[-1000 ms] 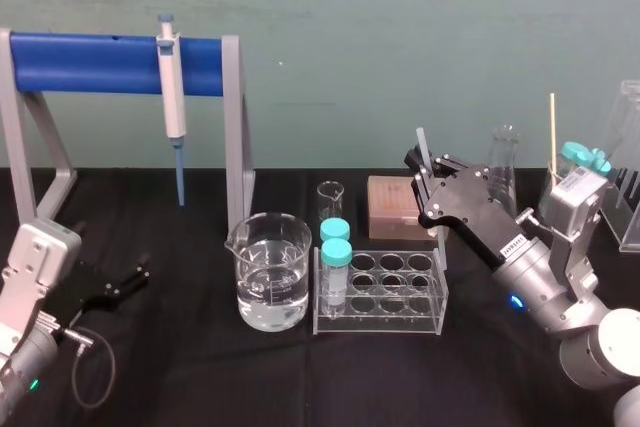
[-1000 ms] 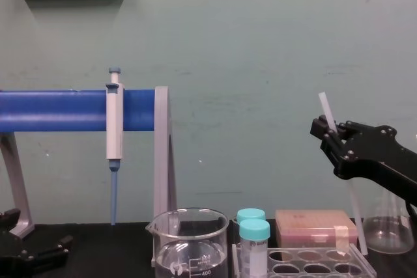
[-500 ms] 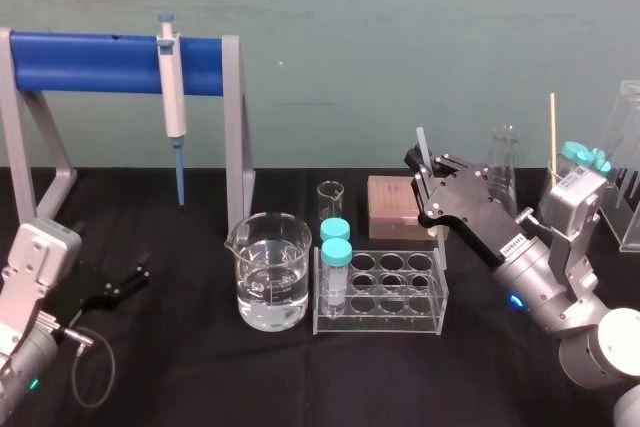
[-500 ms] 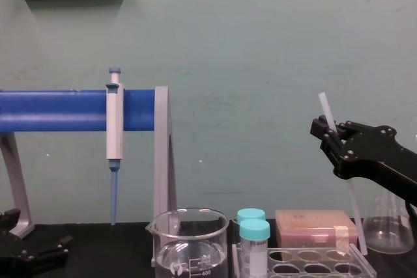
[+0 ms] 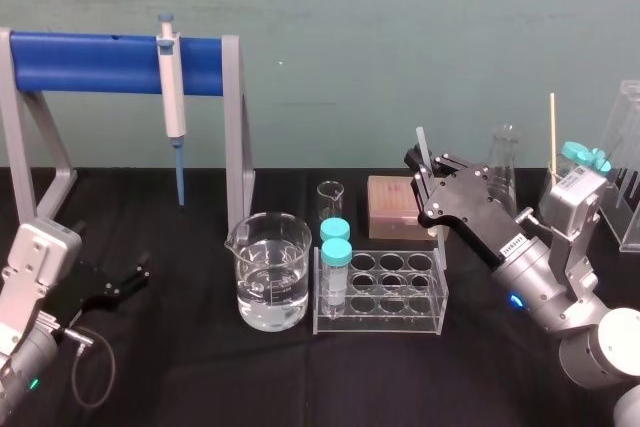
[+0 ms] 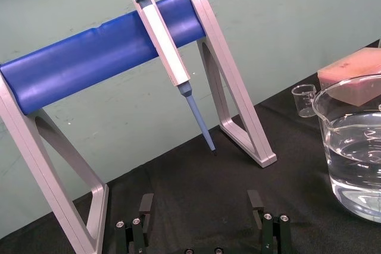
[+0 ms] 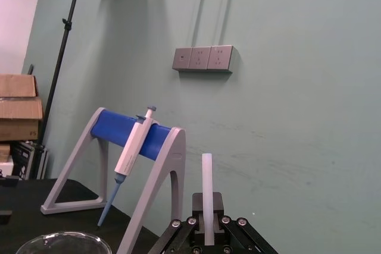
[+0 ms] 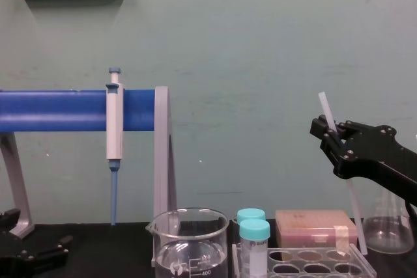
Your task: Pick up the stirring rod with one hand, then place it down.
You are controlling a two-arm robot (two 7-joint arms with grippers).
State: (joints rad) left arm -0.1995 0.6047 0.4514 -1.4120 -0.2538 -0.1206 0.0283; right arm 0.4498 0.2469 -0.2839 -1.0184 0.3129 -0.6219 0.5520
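Holding stirring rod (image 8: 352, 203) near-upright, right gripper (image 8: 328, 132) clamped on its upper part, toward table (image 5: 200, 367) right edge, behind test-tube rack (image 5: 385, 292) | step: pick looks done, placing due | next: lower rod onto bare cloth, release | left gripper (image 6: 199, 206) spread wide, idle at left edge.

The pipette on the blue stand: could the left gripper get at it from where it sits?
Probably yes: the left gripper sits open and empty, and nothing stands between it and the pipette hanging ahead.
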